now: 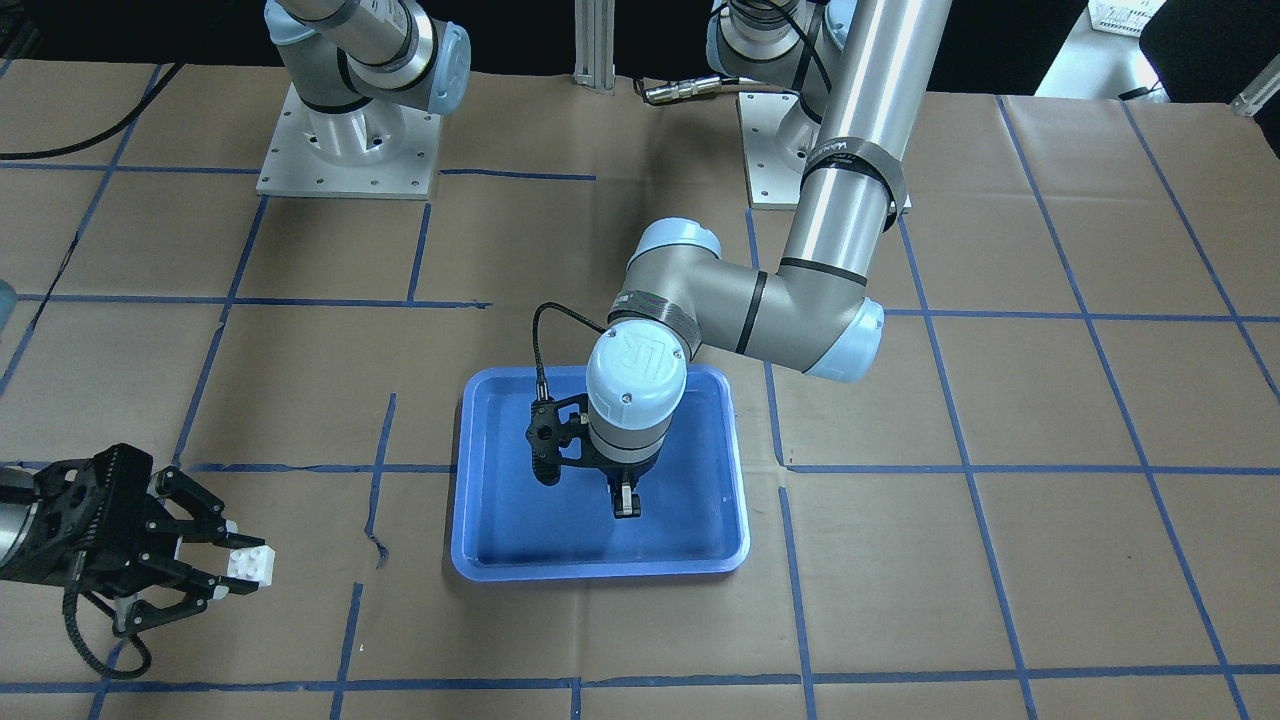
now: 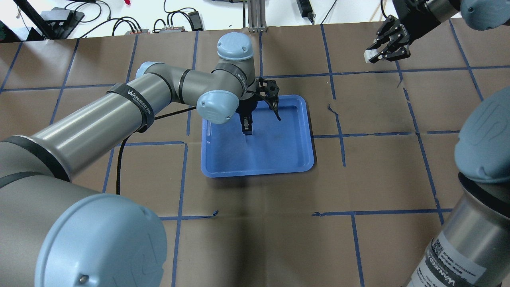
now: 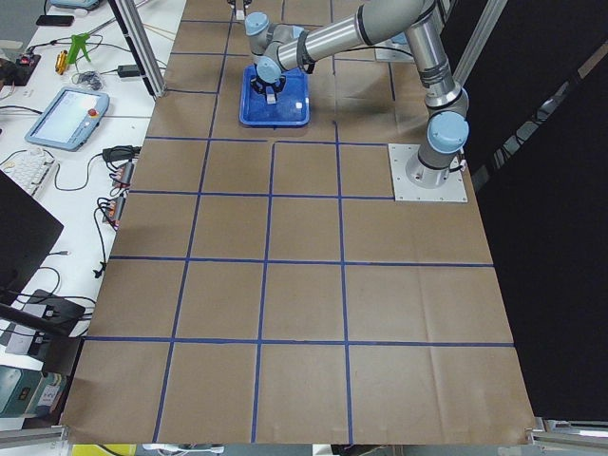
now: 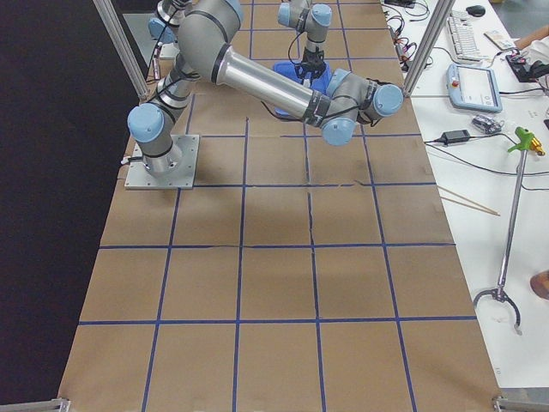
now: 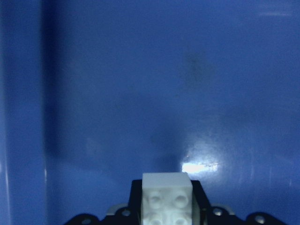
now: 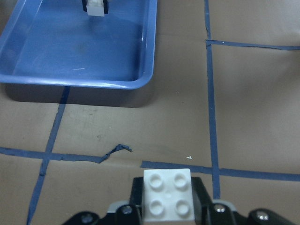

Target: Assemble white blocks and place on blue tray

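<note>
I find the left gripper [image 1: 626,505] closed on one white block [image 5: 166,197], pointing down inside the blue tray [image 1: 600,572] at mid-counter. I cannot confirm whether the block touches the tray floor. The right gripper [image 1: 232,566] clamps the other white block [image 6: 168,199] between its fingers, studs toward its wrist camera, well apart from the tray, near the counter's far edge on the robot's right.

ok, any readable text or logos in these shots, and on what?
"WANJEED": black strap around the left arm; the smaller line beneath is unreadable.
"WANJEED": band on the right arm; the fine print above it is blurred.
"UR": wrist cap of the left arm.
</note>
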Controlling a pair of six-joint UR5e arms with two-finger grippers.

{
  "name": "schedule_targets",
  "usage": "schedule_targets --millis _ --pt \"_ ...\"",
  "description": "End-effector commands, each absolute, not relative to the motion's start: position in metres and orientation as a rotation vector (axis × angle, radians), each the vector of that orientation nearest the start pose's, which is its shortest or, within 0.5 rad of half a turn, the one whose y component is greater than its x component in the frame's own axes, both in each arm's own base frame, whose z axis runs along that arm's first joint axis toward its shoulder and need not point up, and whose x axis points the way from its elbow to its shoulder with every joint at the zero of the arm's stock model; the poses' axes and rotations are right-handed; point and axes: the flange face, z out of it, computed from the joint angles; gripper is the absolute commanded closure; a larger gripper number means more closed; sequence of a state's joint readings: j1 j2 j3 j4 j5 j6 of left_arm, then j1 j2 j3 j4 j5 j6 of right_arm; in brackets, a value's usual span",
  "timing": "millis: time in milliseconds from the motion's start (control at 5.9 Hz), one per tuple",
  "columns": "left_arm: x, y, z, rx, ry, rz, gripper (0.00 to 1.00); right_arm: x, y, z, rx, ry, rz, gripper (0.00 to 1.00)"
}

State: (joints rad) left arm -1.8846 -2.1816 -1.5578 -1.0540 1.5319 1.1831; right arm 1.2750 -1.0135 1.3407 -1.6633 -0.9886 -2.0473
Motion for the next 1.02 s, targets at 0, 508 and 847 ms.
schedule_targets --millis 0,508,847 --pt "-0.334 -0.582 0.181 2.185 2.361 0.09 0.01 -0.002 -0.656 0.289 -1.965 1.758 -0.616 0.63" --pt "-0.333 -0.58 0.191 2.18 2.354 0.083 0.01 0.003 -0.645 0.275 -1.987 1.764 -0.637 0.63" --pt "-0.324 -0.574 0.226 2.167 2.354 0.099 0.01 0.015 -0.646 0.275 -1.968 1.779 -0.634 0.63"
